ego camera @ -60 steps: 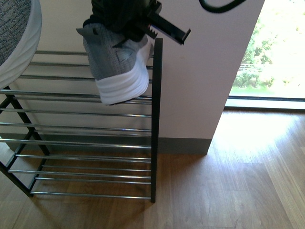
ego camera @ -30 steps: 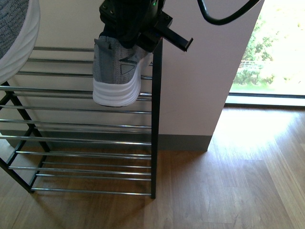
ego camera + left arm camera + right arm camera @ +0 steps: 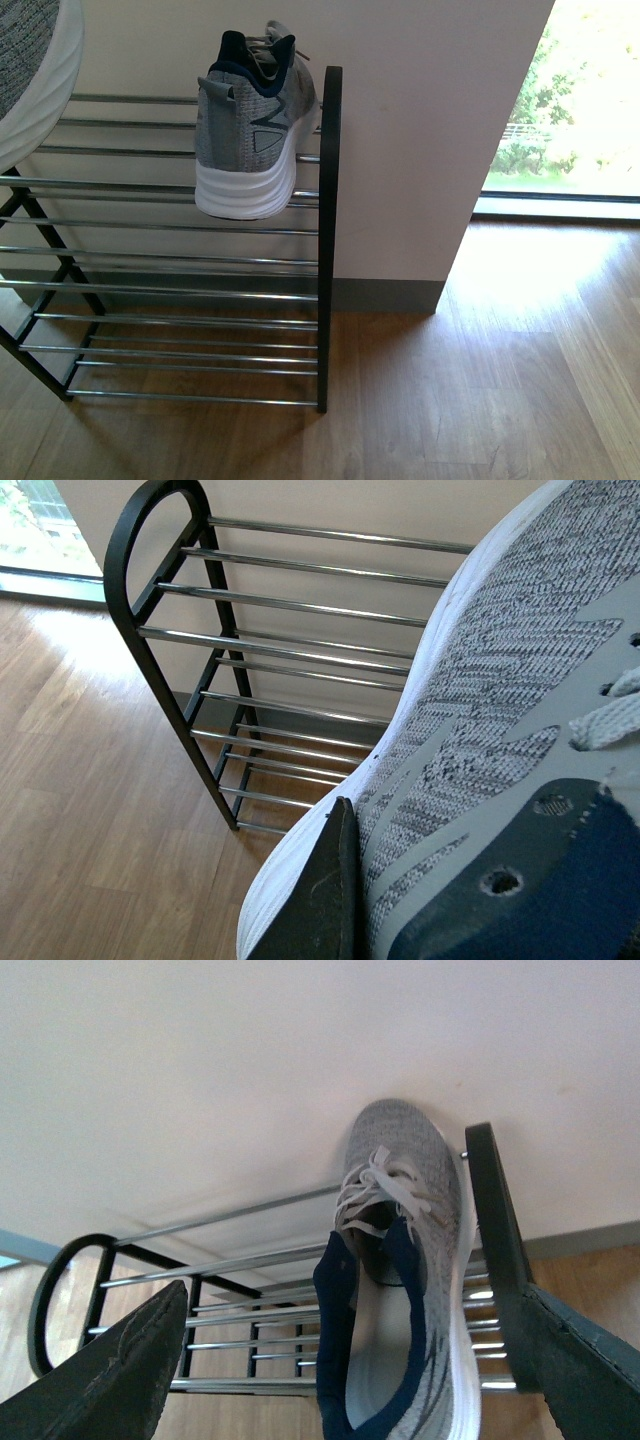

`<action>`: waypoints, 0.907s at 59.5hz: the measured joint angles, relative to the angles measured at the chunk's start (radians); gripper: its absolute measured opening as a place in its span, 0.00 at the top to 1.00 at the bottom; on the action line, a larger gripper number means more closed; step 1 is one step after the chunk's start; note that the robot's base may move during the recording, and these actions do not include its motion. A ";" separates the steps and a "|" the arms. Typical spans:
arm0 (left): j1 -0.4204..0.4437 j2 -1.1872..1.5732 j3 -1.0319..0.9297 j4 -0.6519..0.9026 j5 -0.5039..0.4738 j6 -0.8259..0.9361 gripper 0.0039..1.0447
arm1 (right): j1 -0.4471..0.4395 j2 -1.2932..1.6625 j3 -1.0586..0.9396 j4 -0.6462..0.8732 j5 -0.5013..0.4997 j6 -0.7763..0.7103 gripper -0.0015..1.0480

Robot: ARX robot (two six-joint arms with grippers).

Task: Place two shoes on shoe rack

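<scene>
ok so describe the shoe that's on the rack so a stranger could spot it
Find the black-and-chrome shoe rack against the pale wall. On its top tier, right beside the right-hand end post, sits a grey knit sneaker, white heel toward the camera. Unlike its twin at the front view's upper left edge, it rests on the rack.
</scene>
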 joint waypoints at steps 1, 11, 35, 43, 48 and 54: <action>0.000 0.000 0.000 0.000 0.000 0.000 0.99 | -0.008 -0.023 -0.021 0.013 -0.008 -0.020 0.09; 0.000 0.000 0.000 0.000 0.000 0.000 0.99 | -0.097 -0.182 -0.182 0.129 -0.064 -0.144 0.09; 0.000 0.000 0.000 0.000 0.000 0.000 0.99 | -0.438 -0.510 -0.620 0.385 -0.301 -0.386 0.09; 0.000 0.000 0.000 0.000 0.000 0.000 0.99 | -0.578 -0.633 -0.768 0.443 -0.386 -0.449 0.09; 0.000 0.000 0.000 0.000 0.000 0.000 0.99 | -0.648 -0.685 -0.838 0.479 -0.425 -0.466 0.09; 0.000 0.000 0.000 0.000 0.000 0.000 0.99 | -0.728 -0.733 -0.924 0.541 -0.441 -0.497 0.09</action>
